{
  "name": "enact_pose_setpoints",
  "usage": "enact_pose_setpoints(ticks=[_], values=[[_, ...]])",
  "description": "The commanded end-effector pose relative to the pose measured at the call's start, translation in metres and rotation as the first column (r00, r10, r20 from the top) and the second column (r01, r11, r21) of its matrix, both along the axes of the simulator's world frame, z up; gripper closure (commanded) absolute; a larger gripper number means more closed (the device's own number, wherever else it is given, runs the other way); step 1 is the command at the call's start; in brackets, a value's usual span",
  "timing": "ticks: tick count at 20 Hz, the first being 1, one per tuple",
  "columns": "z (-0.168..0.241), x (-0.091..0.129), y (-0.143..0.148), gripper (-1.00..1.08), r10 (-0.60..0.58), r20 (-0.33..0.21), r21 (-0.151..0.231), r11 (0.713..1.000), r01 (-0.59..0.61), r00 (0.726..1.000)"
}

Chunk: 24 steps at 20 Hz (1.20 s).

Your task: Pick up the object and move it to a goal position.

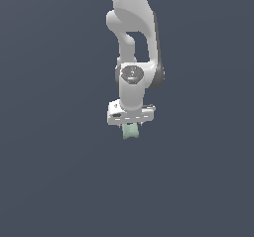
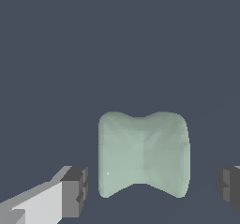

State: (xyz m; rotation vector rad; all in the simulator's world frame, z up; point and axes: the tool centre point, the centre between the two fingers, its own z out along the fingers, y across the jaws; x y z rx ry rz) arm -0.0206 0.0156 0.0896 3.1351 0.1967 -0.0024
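1. Grey fingertips (image 2: 75, 190) of the gripper (image 2: 152, 190) sit on each side of the object (image 2: 143, 155), spread wide with a gap on both sides, not touching it.
2. That object is a small pale mint-green block with pinched-in edges, like a spool.
3. Only the wrist view shows those gaps; the exterior view shows the white arm (image 1: 134, 47) pointing down, with the block (image 1: 131, 131) peeking out just under the gripper (image 1: 131, 127).
4. Everything around is plain dark grey-blue.
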Motion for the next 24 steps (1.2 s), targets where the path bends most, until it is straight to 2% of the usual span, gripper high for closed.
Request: enact_pose_setpoints(ticks=[1, 11, 16, 17, 24], values=[[-0.003, 0.000, 0.000, -0.92, 0.000, 0.000, 0.000, 1.000, 0.000, 1.000], [-0.044, -0.001, 0.000, -0.92, 0.001, 0.001, 0.000, 1.000, -0.001, 1.000], [-0.050, -0.001, 0.000, -0.92, 0.001, 0.001, 0.000, 1.000, -0.001, 1.000], [-0.050, -0.001, 0.000, 1.08, 0.001, 0.001, 0.000, 1.000, -0.001, 1.000], [-0.050, -0.001, 0.000, 1.08, 0.001, 0.001, 0.000, 1.000, -0.001, 1.000]])
